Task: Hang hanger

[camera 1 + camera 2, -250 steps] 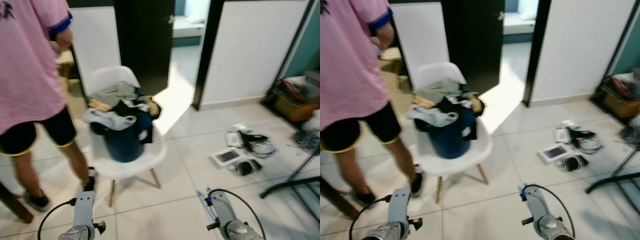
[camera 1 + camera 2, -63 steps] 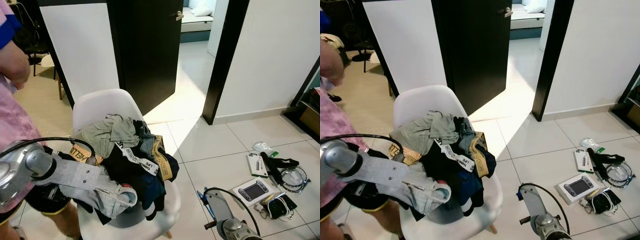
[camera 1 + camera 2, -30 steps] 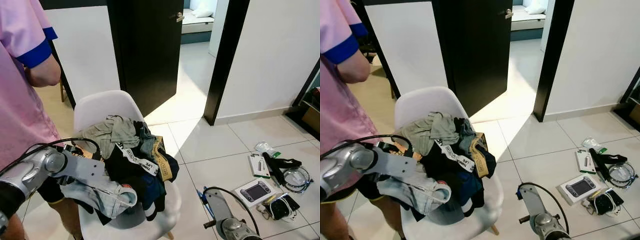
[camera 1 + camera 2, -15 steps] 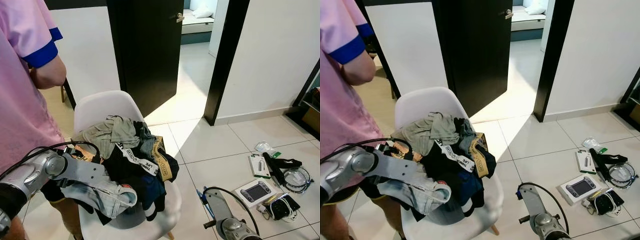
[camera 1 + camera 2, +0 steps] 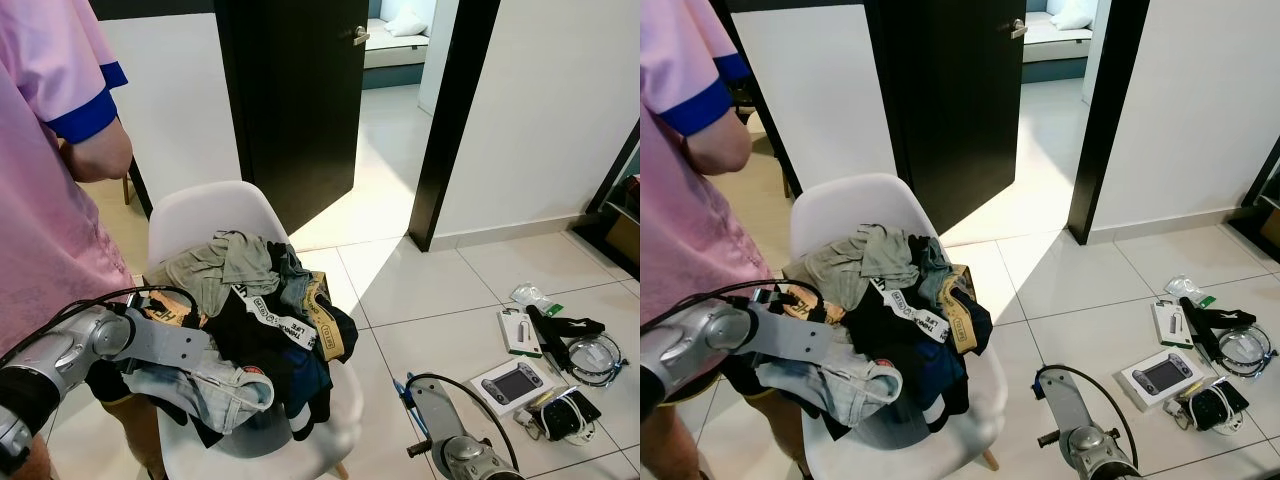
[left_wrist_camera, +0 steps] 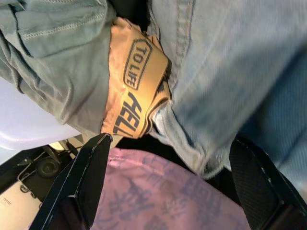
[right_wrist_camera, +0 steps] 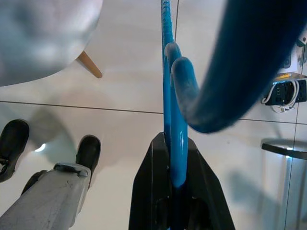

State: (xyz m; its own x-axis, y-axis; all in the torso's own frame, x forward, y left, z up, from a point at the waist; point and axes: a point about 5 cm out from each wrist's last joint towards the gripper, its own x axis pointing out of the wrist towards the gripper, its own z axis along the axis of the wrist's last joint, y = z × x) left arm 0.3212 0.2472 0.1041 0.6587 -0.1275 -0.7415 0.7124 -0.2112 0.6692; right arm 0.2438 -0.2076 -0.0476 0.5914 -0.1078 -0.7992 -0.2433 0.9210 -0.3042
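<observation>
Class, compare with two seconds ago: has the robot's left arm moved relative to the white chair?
Yes. The left arm has risen and reached out over the white chair.

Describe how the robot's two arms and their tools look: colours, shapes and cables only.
Both arms are silver metal with rounded joint housings. The left arm is a flat silver link from a round joint, with a thin black cable looping over it. The right arm is a tapered silver segment, likewise arched by a black cable. The left tool and right tool have long black fingers.

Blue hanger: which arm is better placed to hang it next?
Right. The right tool is shut on the blue hanger, while the left tool is open against the clothes pile on the chair.
</observation>
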